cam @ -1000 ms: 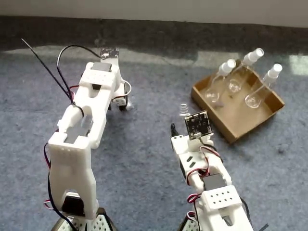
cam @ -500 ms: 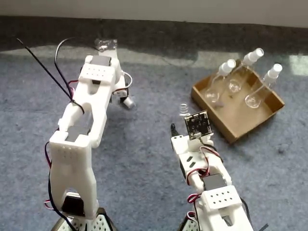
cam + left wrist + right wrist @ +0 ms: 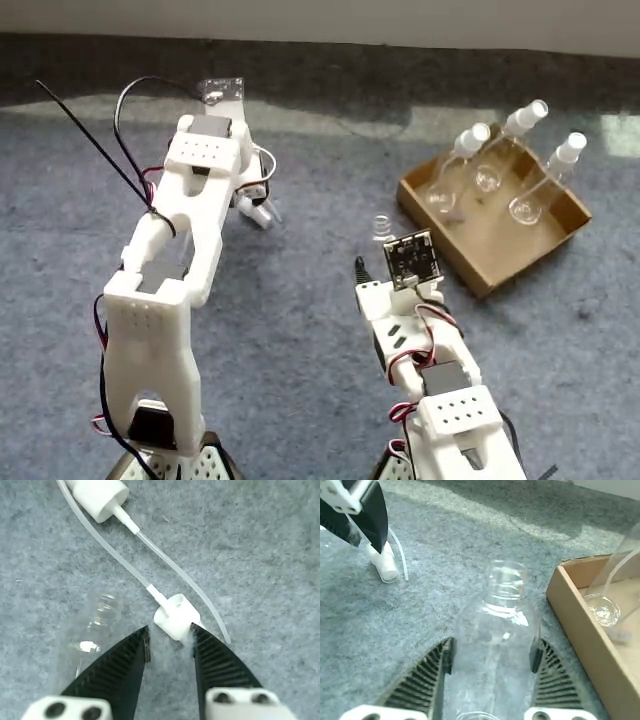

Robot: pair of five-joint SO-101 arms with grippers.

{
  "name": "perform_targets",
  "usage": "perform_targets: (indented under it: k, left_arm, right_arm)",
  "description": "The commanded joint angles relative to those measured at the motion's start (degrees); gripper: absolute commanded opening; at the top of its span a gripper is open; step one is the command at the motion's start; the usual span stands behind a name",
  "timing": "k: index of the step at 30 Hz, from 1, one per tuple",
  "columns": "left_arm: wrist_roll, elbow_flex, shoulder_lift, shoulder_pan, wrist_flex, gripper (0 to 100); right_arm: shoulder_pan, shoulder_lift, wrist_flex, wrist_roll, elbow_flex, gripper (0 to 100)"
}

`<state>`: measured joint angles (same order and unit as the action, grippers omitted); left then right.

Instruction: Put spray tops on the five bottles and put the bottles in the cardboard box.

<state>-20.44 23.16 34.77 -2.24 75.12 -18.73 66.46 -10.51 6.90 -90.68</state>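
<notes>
- The place looks like a makeshift robotics test set-up in an ordinary room, not a factory floor; whether it is a home or an office cannot be told.
- Grey short-pile carpet covers the whole work surface, and a pale wall strip runs along its far edge.
- The left arm and right arm are white plastic, with bare servos, loose wires and an uncovered circuit board: hobby-grade gear.
- The props are plain: a low cardboard box with clear bottles in it, and spray tops on the carpet.
- A light patch lies on the carpet beside the box.
</notes>
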Motion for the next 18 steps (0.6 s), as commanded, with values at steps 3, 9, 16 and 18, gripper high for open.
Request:
perform_targets:
  k: [3,9,16,18]
  left_arm:
    - [-0.44,-2.07,-0.84,-0.66,-4.13,11]
    - [-0.44,-2.33,-0.84,-0.66,-4.04,11]
    - [-0.44,-2.42,-0.84,-1.27,-3.96,11]
    - [-0.44,-2.42,-0.84,-1.45,-3.96,11]
  right_arm:
    - [0.66,1.36,1.71,0.00,0.66,12.0]
    - [0.66,1.36,1.71,0.00,0.66,12.0]
    - [0.66,1.36,1.71,0.00,0.66,12.0]
    - [0.66,1.36,1.71,0.00,0.66,12.0]
